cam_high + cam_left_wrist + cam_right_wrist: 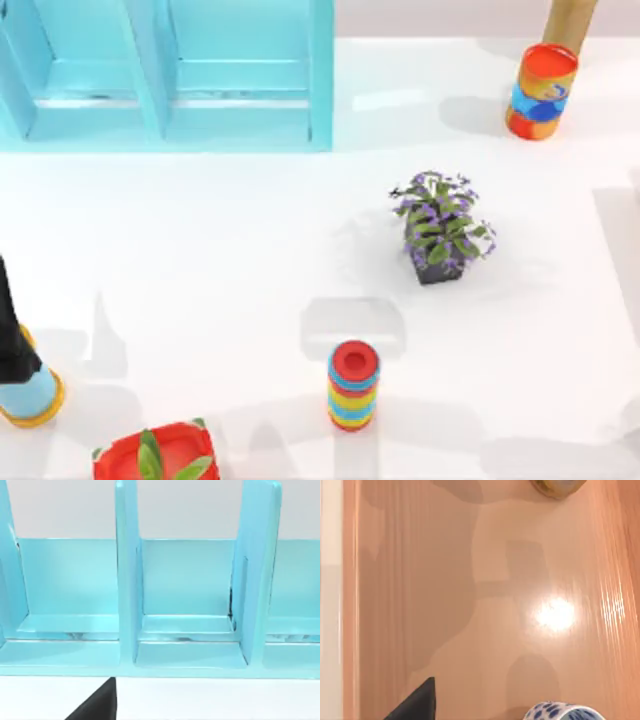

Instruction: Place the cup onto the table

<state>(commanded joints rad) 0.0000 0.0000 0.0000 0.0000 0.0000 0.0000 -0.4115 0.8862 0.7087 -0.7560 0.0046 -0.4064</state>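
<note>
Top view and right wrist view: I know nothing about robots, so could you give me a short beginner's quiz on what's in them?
1. True or false: the flowering potted plant stands on the table, outside the light-blue cabinet.
2. What colour is the top of the rainbow-striped cylinder? A) green B) red C) black
3. Fill in: in the right wrist view, the pattern on the white cup is ____.

Key: 1 true; 2 B; 3 blue.
</note>
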